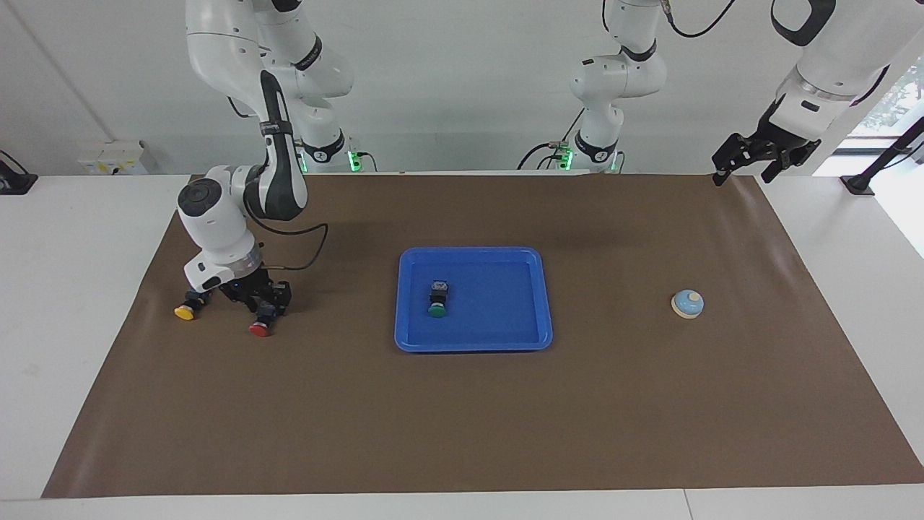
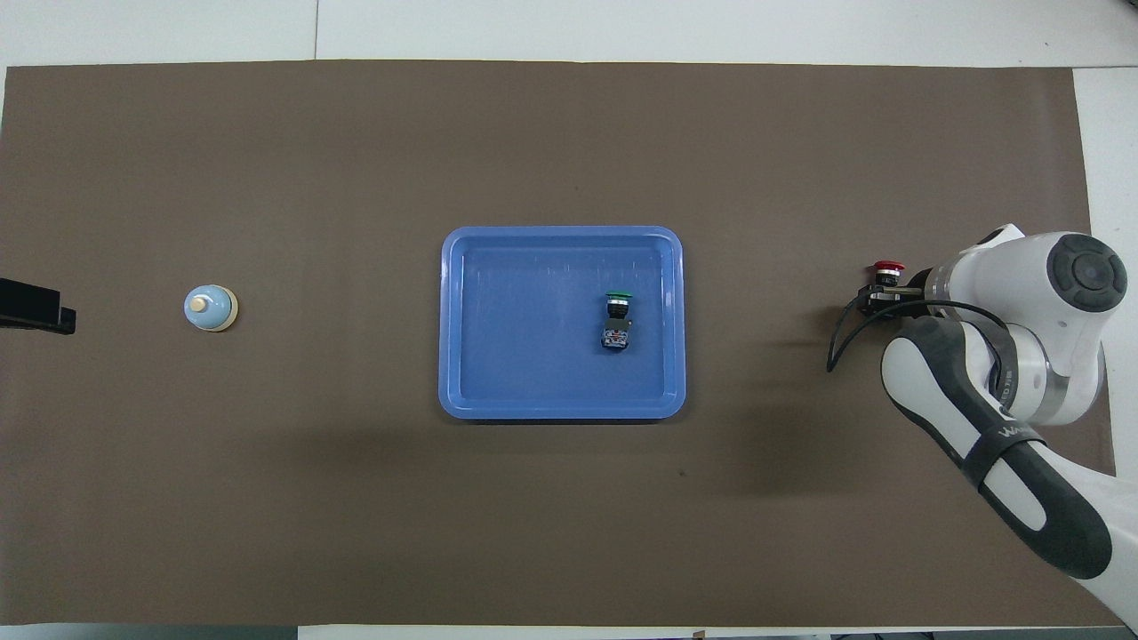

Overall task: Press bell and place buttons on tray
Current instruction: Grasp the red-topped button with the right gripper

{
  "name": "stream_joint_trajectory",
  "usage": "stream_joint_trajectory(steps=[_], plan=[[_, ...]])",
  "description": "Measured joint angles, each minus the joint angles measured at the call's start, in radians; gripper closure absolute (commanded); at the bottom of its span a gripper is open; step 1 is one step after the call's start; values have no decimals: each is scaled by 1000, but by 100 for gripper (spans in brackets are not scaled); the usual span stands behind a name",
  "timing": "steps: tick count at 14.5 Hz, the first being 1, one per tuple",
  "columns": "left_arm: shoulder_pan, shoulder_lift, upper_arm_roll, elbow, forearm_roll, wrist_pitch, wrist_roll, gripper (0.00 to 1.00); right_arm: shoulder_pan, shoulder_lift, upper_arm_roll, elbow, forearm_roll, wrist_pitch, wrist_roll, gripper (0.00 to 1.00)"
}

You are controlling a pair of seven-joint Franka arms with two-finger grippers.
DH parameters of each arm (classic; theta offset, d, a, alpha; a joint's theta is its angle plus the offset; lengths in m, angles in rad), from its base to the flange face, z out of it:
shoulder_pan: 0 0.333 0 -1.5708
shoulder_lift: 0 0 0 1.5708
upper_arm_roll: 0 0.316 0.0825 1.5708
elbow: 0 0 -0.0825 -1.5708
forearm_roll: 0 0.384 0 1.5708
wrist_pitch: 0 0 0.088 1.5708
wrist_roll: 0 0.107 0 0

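Observation:
My right gripper (image 1: 264,302) is low over the mat at the right arm's end, closing on the black body of the red button (image 1: 260,329), which lies on the mat; it also shows in the overhead view (image 2: 886,267). The yellow button (image 1: 185,311) lies beside it, hidden under the arm from overhead. The green button (image 1: 437,310) lies on its side in the blue tray (image 1: 473,345) at the table's middle, also seen from overhead (image 2: 617,300). The light-blue bell (image 1: 688,303) stands toward the left arm's end. My left gripper (image 1: 747,167) waits open, raised over the mat's corner.
A brown mat (image 1: 462,419) covers the table, with white table edge around it. A black cable loops from the right wrist (image 1: 310,245). Overhead, the tray's rim (image 2: 560,411), the bell (image 2: 210,308) and the left gripper's tip (image 2: 36,307) show.

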Motion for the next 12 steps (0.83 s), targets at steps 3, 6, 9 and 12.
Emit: stream_joint_trajectory(steps=[3, 6, 9, 12], plan=[[0, 0, 0, 0, 0, 0, 0, 0, 0, 0, 2, 2, 0, -2, -9, 100], [0, 0, 0, 0, 0, 0, 0, 0, 17, -3, 12, 57, 0, -95, -9, 100], [0, 0, 0, 0, 0, 0, 0, 0, 120, -9, 16, 237, 0, -334, 91, 100], [0, 0, 0, 0, 0, 0, 0, 0, 272, 2, 21, 413, 0, -525, 258, 100]])
